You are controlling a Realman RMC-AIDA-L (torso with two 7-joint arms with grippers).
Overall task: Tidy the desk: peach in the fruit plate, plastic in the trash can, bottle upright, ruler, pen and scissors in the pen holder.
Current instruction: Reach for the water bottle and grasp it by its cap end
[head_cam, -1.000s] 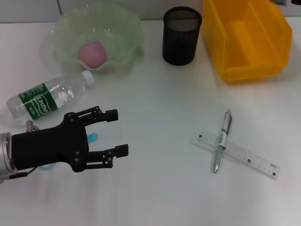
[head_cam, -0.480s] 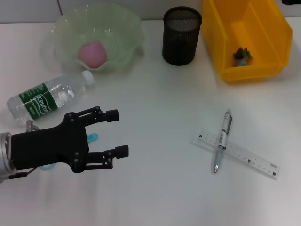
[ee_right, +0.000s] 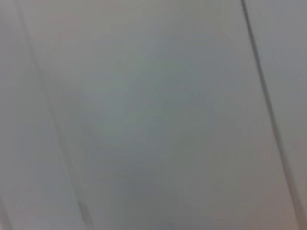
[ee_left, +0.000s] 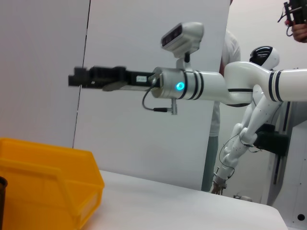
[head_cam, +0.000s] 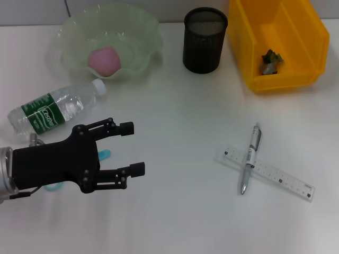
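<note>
Left end effector [head_cam: 132,148] hovers spread over the surface [head_cam: 180,211], holding nothing, near the lying bottle [head_cam: 53,110]; right end effector [ee_left: 76,78] hangs above the yellow bin [head_cam: 275,42], its state unclear.

Looks like a robotics lab w/ a mock office desk. We see a plain white table [head_cam: 180,121] set w/ desk bits: black mesh pen holder [head_cam: 205,39], ruler [head_cam: 275,174], pen [head_cam: 250,157], yellow plastic bin [head_cam: 275,42]. In the left wrist view we see bare grey-white partition panels [ee_left: 144,96] behind the table, a white humanoid robot [ee_left: 261,60] standing by, our own white arm [ee_left: 192,86] reaching over the bin, and a person [ee_left: 230,52] partly hidden behind it. No home or shop fittings, just test-rig gear.
</note>
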